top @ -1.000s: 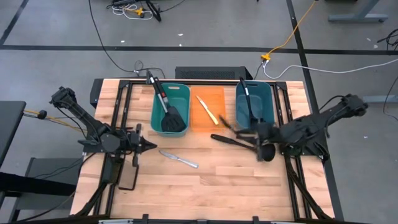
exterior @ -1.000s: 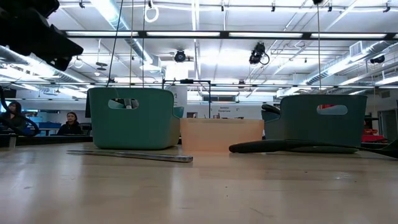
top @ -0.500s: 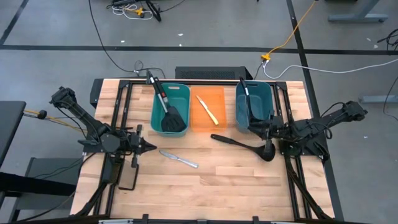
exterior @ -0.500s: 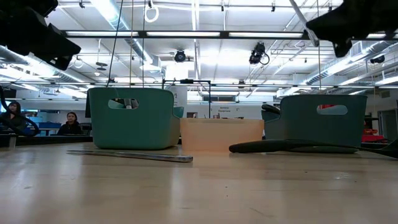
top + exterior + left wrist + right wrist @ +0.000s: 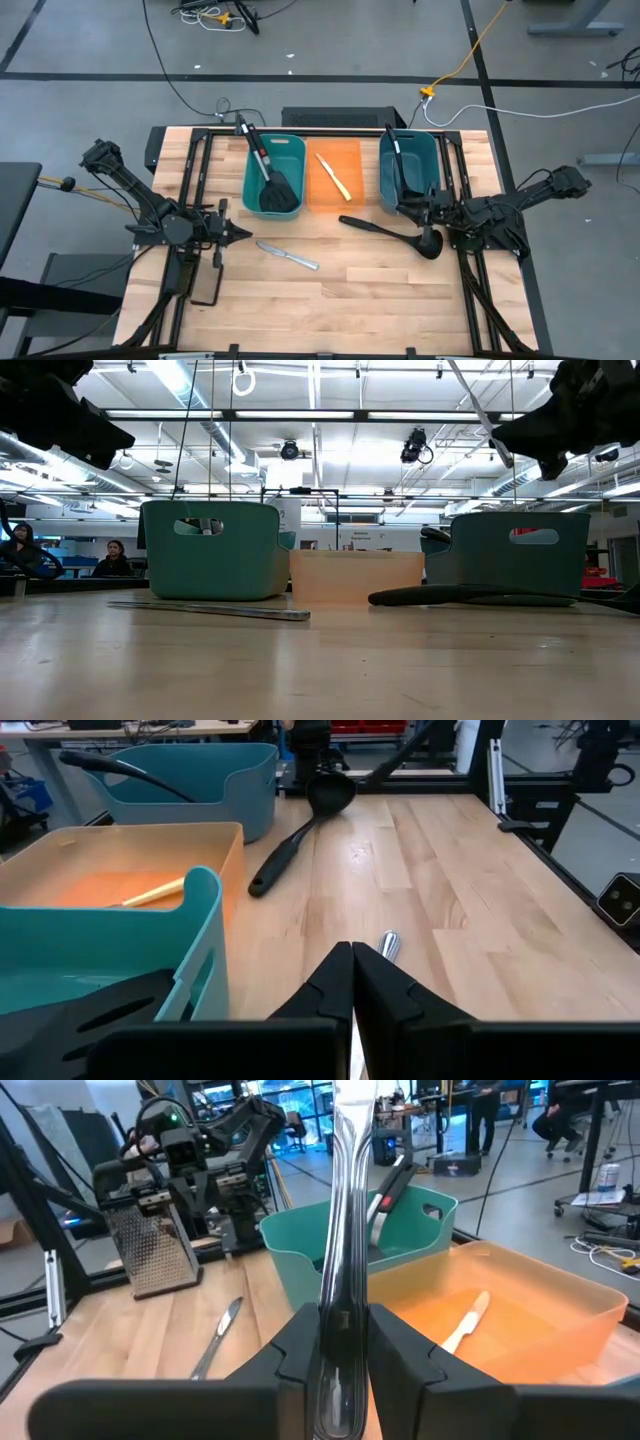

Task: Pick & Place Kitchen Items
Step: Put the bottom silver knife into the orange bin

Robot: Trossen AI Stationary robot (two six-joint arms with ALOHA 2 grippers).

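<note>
My right gripper point(image 5: 402, 206) is shut on a silver knife point(image 5: 345, 1230) above the near left corner of the right teal bin point(image 5: 432, 150); it also shows in the low view point(image 5: 530, 445). My left gripper point(image 5: 240, 233) is shut and empty, well above the table's left. A second silver knife point(image 5: 288, 255) and a black ladle point(image 5: 390, 232) lie flat on the table. A slotted spatula point(image 5: 275, 190) leans in the left teal bin point(image 5: 297, 145). A pale-yellow knife point(image 5: 335, 175) lies in the orange bin point(image 5: 348, 150). Another ladle point(image 5: 395, 160) sits in the right bin. My right gripper pinches the silver knife between its two fingers point(image 5: 300, 1350), one on each side of one end of it point(image 5: 340, 1330). The knife runs on past the fingertips, along them. In the low view the knife point(image 5: 480, 405) slants up and to the left, clear of the table and bins.
A metal grater stands near the table's left front, beside my left arm. The three bins stand in a row at the far middle. Bare wood point(image 5: 350, 300) lies toward the near edge. People sit far behind the table point(image 5: 115, 558).
My right gripper, shut on the silver knife, has drawn back toward the table's right and far side, to the right teal bin's near corner, and has come down into the low view from above. The ladle on the table stays where it was.
</note>
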